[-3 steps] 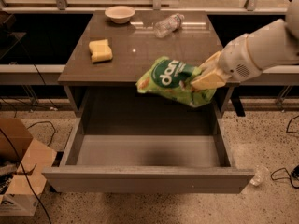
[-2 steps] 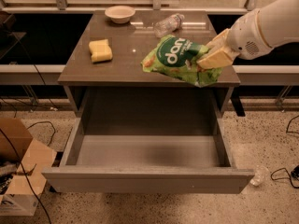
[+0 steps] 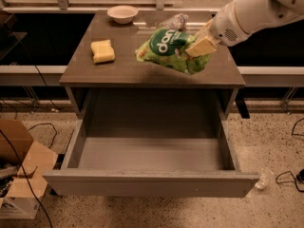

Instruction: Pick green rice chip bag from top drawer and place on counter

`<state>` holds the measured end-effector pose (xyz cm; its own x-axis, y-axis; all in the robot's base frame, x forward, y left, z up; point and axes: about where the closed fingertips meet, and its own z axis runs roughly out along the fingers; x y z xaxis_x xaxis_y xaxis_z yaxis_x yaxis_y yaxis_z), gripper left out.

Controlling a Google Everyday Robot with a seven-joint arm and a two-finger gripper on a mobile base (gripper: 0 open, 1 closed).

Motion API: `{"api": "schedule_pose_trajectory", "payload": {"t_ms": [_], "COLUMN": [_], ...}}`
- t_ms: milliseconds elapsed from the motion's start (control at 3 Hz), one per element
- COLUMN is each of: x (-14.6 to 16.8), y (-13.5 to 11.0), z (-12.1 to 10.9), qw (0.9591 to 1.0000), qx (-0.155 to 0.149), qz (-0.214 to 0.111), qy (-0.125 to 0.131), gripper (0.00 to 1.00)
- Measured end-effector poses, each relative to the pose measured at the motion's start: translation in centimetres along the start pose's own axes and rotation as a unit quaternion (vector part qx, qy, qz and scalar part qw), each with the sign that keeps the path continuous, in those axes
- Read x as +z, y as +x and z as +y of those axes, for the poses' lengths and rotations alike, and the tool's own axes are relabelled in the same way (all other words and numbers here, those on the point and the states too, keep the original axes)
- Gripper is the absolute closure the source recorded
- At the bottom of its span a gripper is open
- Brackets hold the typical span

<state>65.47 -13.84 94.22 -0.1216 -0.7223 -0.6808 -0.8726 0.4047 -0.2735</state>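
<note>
Green and crinkly, the bag [image 3: 164, 45] hangs over the glossy dark counter [image 3: 137, 74], its right end pinched between the tan jaws of the gripper [image 3: 200, 46]. A yellow sponge [image 3: 103, 51] lies to its left. A pale round bowl [image 3: 122, 14] and a clear crumpled bottle [image 3: 175, 22] sit behind it. The boxy grey drawer [image 3: 152, 184] stands open below.

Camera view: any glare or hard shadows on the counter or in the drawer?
Camera view: pale glare streaks on the glossy dark grey-brown counter by the round pale bowl; the crinkly bright green rice chip bag, clamped in the pincer over the counter's right half, drops a soft shadow beneath it; the wide grey-brown top drawer is darkest at its back.
</note>
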Motion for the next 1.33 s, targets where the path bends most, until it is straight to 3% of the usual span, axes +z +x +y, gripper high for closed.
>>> {"api": "schedule_pose_trajectory", "payload": {"t_ms": [667,1000,1333], "x": [6.9,7.3,7.4], "y": [-1.5,-1.4,-1.4], "z": [-2.3,-2.3,-2.3], "qw": [0.9989,0.9988,0.9988], "qx": [0.011,0.011,0.011], "qz": [0.001,0.000,0.000], "qy": [-0.045,-0.047,-0.048], "gripper": [0.35,0.04,0.00]}}
